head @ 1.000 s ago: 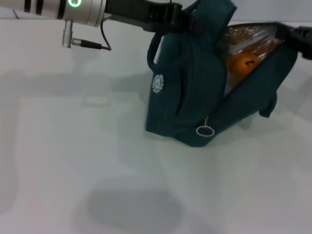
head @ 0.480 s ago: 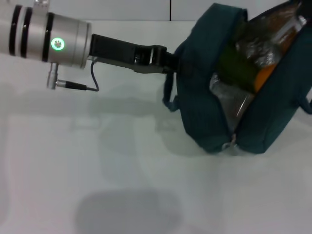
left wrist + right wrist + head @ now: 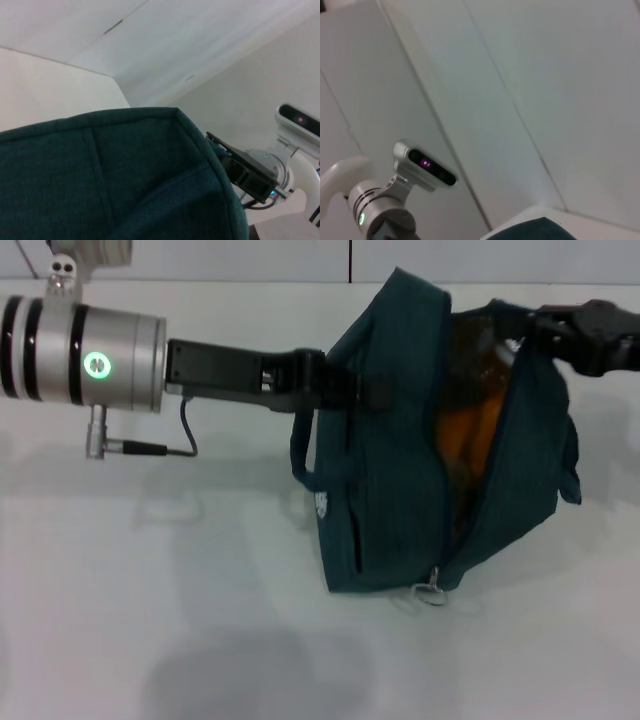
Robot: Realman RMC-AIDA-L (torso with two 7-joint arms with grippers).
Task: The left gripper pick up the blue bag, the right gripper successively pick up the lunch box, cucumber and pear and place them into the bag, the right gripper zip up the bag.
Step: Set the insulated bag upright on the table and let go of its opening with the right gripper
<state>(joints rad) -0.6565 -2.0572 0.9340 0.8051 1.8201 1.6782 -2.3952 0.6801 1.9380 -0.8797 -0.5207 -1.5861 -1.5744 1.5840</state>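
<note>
The blue bag (image 3: 390, 470) stands on the white table, its mouth gaping toward the right. The ring zip pull (image 3: 430, 591) hangs at its lower front corner. The left gripper (image 3: 355, 390) reaches in from the left on its silver wrist and is shut on the bag's upper left side. The right gripper (image 3: 545, 328) is at the bag's upper right rim, touching the fabric. The orange-yellow pear (image 3: 468, 435) shows inside the bag. I cannot make out the cucumber or the lunch box. Teal fabric (image 3: 100, 175) fills the lower left of the left wrist view.
The white table (image 3: 150, 600) spreads to the left and front of the bag. A wall runs behind it. The right wrist view shows the wall, the left arm's wrist camera (image 3: 426, 165) and a sliver of the bag (image 3: 535, 233).
The bag has turned and tipped more upright, so the zip ring hangs at its lower corner again. The left arm has shifted slightly. The right gripper is still at the bag's rim.
</note>
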